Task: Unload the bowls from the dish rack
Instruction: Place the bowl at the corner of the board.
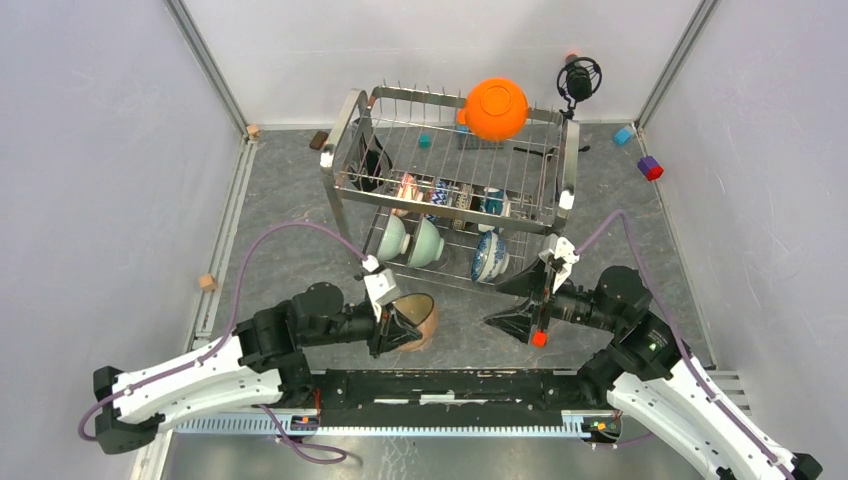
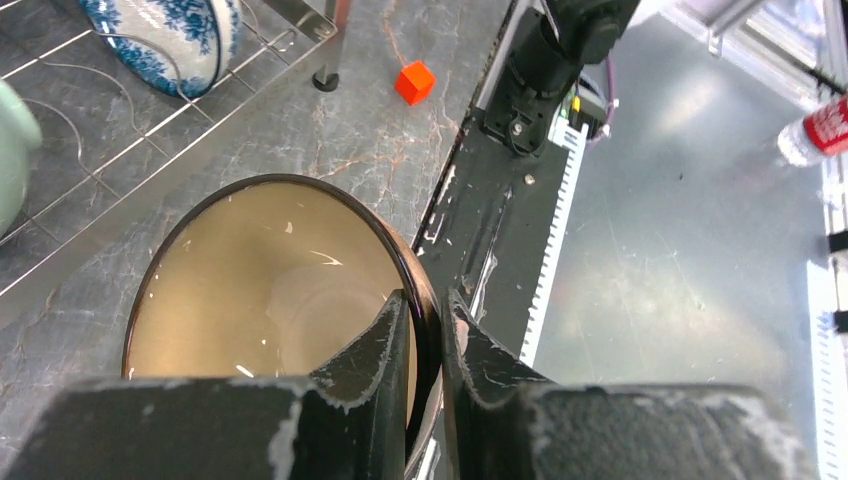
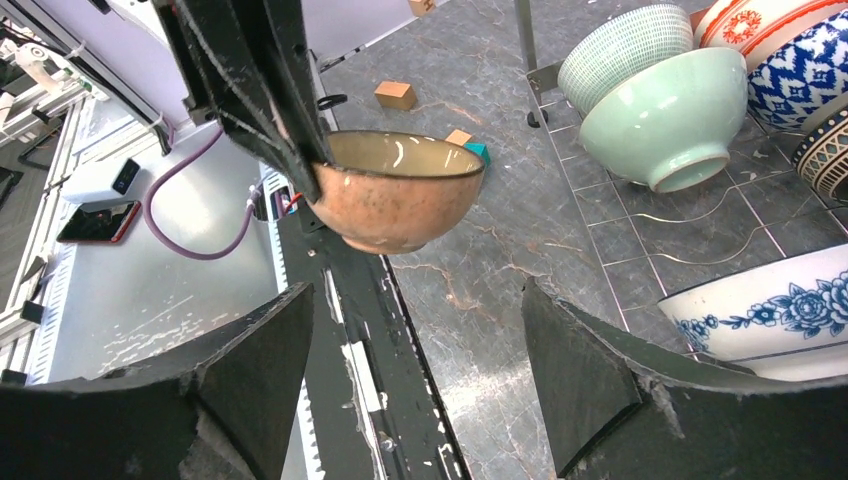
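Left fingers (image 2: 385, 340) are clamped on the rim of the brown-gold bowl (image 2: 270, 290), one inside and one outside. The left wrist view shows that. The bowl is out of the dish rack (image 1: 455, 170), just in front of it over the table (image 1: 290, 200). Right fingers (image 3: 580, 370) stand wide apart, nothing between them; from that wrist view I count six bowls in the rack, the pale green bowl (image 3: 670, 120) among them, while only the top view shows the one orange bowl (image 1: 496, 108) on the upper tier.
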Motion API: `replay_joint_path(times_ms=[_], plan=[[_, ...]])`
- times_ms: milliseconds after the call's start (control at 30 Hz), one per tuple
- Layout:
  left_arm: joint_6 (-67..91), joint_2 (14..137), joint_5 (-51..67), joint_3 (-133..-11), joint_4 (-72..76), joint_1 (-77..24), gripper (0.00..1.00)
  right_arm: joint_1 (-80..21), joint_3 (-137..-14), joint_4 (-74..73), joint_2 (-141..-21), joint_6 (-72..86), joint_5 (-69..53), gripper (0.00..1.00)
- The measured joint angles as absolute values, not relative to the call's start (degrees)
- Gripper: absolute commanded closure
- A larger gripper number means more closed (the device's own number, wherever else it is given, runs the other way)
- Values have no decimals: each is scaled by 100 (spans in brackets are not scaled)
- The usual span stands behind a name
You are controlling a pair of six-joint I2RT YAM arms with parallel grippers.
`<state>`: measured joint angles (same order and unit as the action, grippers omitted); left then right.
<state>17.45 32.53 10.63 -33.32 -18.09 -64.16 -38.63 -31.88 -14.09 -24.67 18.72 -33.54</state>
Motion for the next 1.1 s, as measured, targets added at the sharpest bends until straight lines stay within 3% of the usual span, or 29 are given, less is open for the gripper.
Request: replay_joint_path(times_ms=[767,1100], plan=[[-655,4270,-1848,-3341,-1507,-9000,98,-3957,-3188,-1721,-3319,1900,-3269,20],[-1404,4963,-3131,-3358,-1223,-10016,98,-4235,-3179,-1391,-3774,2117,-2637,20]])
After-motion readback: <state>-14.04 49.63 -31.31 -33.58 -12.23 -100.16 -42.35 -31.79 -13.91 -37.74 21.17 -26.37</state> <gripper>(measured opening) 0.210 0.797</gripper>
